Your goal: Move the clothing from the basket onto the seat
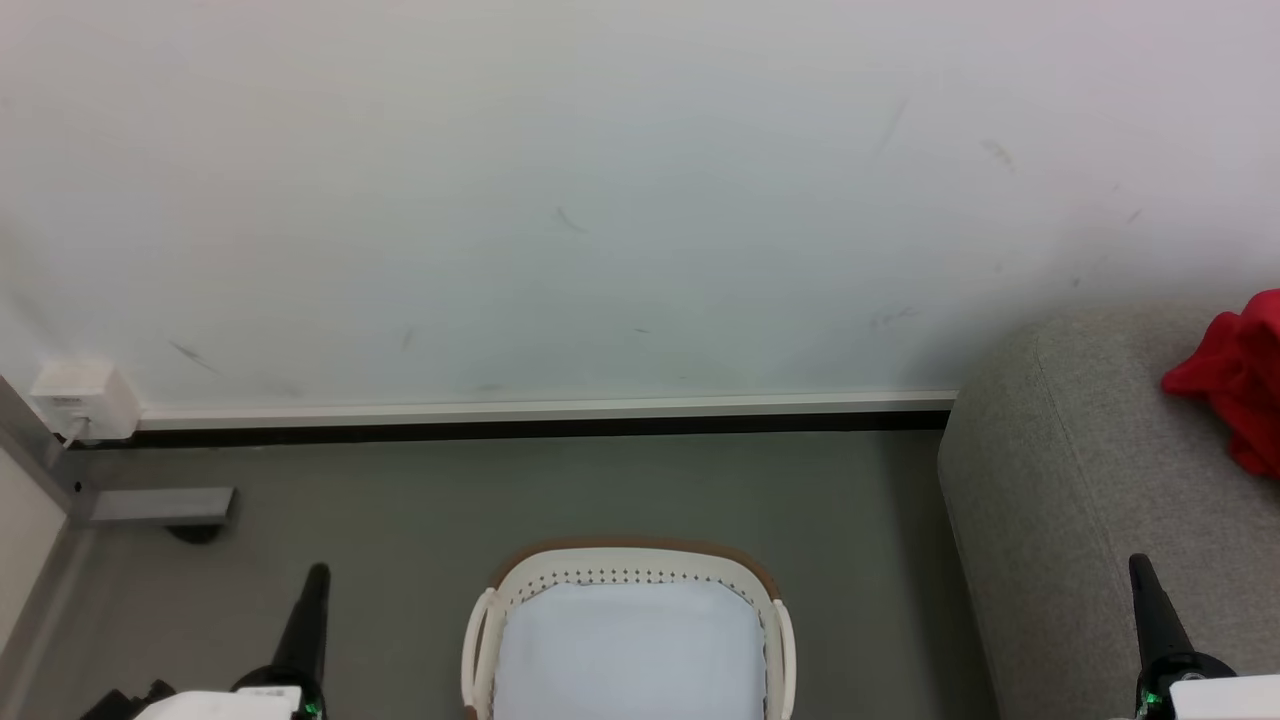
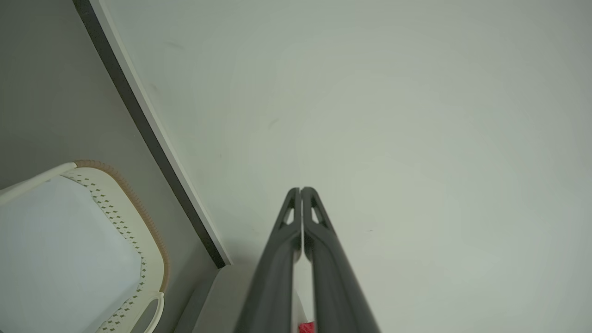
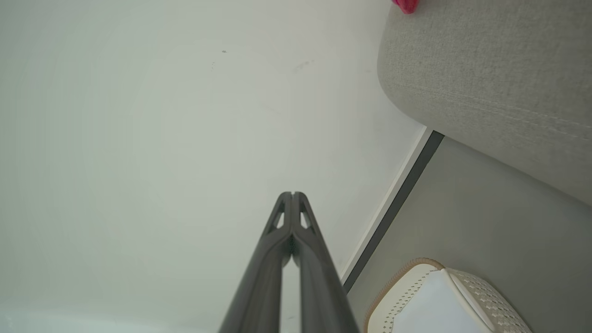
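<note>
The red clothing lies in a heap on the grey sofa, up at the far right, and the picture's edge cuts it off, so I cannot tell if it is one piece or two. The laundry basket stands on the floor in front of the robot, and the part that shows has just its pale bottom, with no red in it. So the job looks done, or very nearly. The left end effector is closed with nothing in it. The right end effector is closed and empty too, and it hangs just over the sofa's near side. The clothing looks soft, light and floppy. It will sag and fold when lifted, and it will not break. A good place to pinch it is a thick fold near the top of the heap, so it does not slip out. The basket's brown rim is stiff and could catch loose cloth. The sofa's edge is round and soft, just beside the basket. There is open floor between the basket and the wall, and much bare seat to put things on.
</note>
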Controlling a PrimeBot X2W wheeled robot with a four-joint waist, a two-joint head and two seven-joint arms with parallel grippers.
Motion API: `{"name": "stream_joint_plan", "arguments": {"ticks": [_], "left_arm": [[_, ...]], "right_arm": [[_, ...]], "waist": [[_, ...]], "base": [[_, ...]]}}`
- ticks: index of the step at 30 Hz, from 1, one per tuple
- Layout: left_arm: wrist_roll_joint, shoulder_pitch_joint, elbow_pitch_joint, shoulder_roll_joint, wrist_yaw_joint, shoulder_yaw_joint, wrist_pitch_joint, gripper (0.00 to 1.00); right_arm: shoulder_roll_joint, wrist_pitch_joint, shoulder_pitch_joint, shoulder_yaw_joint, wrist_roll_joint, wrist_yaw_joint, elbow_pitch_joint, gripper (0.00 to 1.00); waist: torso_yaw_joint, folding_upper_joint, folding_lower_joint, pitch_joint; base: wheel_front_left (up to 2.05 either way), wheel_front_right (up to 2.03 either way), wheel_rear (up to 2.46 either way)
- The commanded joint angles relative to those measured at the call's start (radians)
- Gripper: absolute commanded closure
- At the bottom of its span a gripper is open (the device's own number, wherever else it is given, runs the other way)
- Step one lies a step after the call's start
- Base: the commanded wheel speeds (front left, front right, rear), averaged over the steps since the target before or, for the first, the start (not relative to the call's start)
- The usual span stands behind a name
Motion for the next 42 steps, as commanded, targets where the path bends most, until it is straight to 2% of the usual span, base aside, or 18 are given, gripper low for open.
{"name": "stream_joint_plan", "arguments": {"ticks": [1, 28, 42], "left_arm": [[-0.034, -0.019, -0.006, 0.004, -0.003, 0.007, 0.009, 1.0], [-0.213, -0.049, -0.007, 0.001, -0.004, 0.022, 0.057, 1.0], [-0.21, -0.048, -0.007, 0.001, -0.004, 0.021, 0.056, 1.0]], "right_arm": [[-0.01, 0.008, -0.016, -0.004, 0.033, -0.002, -0.008, 1.0], [-0.011, 0.056, -0.037, -0.019, 0.223, -0.002, -0.023, 1.0], [-0.011, 0.055, -0.036, -0.019, 0.219, -0.002, -0.022, 1.0]], "waist": [[0.0, 0.0, 0.0, 0.001], [-0.002, 0.0, 0.0, 0.015], [-0.002, 0.0, 0.0, 0.015]], "base": [[0.0, 0.0, 0.0], [0.0, 0.0, 0.0], [0.0, 0.0, 0.0]]}}
